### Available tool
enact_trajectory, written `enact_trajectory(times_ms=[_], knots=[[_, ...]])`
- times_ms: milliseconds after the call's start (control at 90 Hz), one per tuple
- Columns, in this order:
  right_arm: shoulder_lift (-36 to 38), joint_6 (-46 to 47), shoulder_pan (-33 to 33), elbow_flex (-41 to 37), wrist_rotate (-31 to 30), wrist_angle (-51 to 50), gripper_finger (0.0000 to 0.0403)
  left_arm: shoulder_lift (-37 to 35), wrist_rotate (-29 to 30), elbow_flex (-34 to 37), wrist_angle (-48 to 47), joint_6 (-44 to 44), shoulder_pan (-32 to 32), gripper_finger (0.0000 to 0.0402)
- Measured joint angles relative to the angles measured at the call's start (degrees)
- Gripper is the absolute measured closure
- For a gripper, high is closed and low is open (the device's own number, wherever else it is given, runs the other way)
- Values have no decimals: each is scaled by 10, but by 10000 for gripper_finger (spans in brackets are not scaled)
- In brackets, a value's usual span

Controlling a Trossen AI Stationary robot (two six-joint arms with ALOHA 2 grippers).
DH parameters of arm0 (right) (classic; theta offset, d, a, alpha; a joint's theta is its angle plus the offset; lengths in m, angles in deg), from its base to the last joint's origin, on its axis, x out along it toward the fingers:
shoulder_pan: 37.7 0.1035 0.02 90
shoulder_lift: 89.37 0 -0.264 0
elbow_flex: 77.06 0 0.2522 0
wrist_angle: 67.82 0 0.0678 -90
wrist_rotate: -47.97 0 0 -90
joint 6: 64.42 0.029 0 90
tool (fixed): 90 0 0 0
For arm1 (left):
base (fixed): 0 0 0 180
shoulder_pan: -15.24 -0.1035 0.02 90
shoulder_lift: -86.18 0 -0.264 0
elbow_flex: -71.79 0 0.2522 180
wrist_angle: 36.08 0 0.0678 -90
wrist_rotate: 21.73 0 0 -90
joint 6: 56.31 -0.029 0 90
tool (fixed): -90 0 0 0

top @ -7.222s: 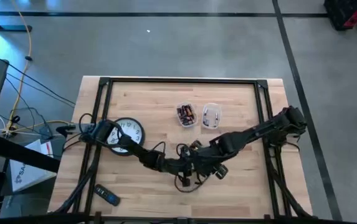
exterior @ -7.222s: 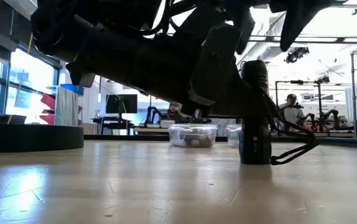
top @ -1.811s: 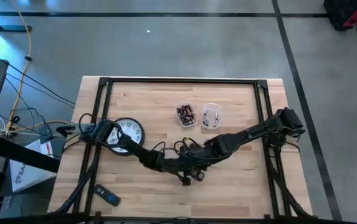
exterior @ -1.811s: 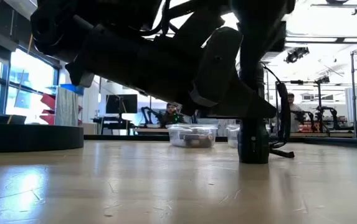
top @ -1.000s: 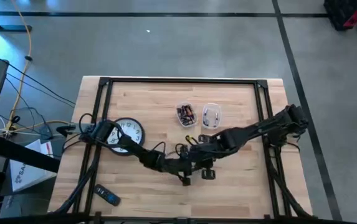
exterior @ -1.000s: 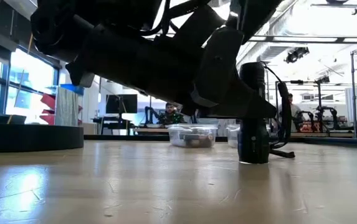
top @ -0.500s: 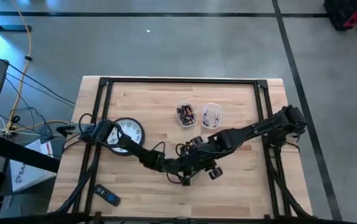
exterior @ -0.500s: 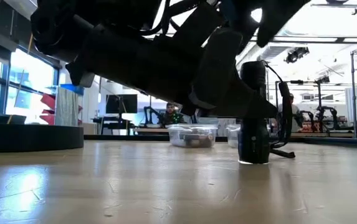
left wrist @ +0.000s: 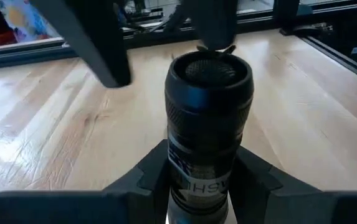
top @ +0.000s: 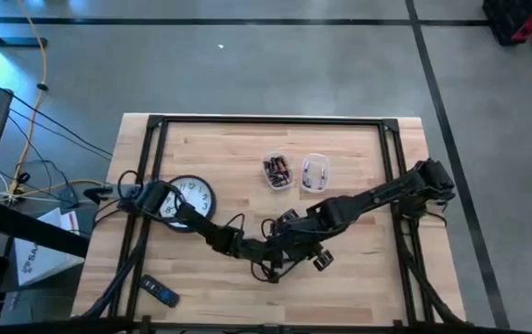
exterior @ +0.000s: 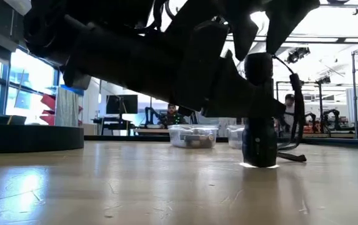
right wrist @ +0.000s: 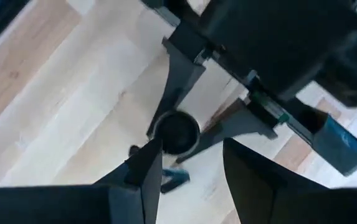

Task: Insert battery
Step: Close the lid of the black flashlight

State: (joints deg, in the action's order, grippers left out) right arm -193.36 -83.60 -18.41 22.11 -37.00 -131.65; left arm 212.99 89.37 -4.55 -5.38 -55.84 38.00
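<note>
- High view: the two arms meet near the front middle of the table point(top: 358, 148). The left gripper point(top: 267, 263) and the right gripper point(top: 295, 243) are close together there, and the flashlight between them is mostly hidden under the arms. Two small tubs stand farther back — one with batteries point(top: 277, 171), one beside it point(top: 314, 173). A clock point(top: 189, 199) lies at the left side and a remote point(top: 160, 292) near the front left corner.
- Low view: the flashlight point(exterior: 259, 134) stands upright on the table, with its strap point(exterior: 296, 131) hanging at its side. Dark arm parts are crowded around and above it, so the jaws cannot be told from here.
- Left wrist view: the left gripper point(left wrist: 203, 177) is clamped on the lower body of the flashlight point(left wrist: 206, 124), one finger on each side. The closed tail cap of the flashlight faces up, and a dark part of the right arm hangs just above it.
- Right wrist view: the right gripper point(right wrist: 189, 168) looks down on the round tail cap of the flashlight point(right wrist: 177, 132). Its fingers stand apart, and no battery is visible between them.
- Judgement: for a good insertion the left gripper should keep the tube upright and not turn it — but the tail cap is on now and the flashlight is lit, so there is no opening to insert a battery into.
</note>
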Motion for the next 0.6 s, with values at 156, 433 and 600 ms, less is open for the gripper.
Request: enact_trajectory(times_ms=[156,433,600], knots=[[0,-1,5,0,12,10,280,0,3,0,-1,10,0,299],[0,11,7,0,15,-6,285,49,4,-1,105,16,-2,298],[0,8,10,0,-5,-23,285,51,6,-1,106,20,-2,298]])
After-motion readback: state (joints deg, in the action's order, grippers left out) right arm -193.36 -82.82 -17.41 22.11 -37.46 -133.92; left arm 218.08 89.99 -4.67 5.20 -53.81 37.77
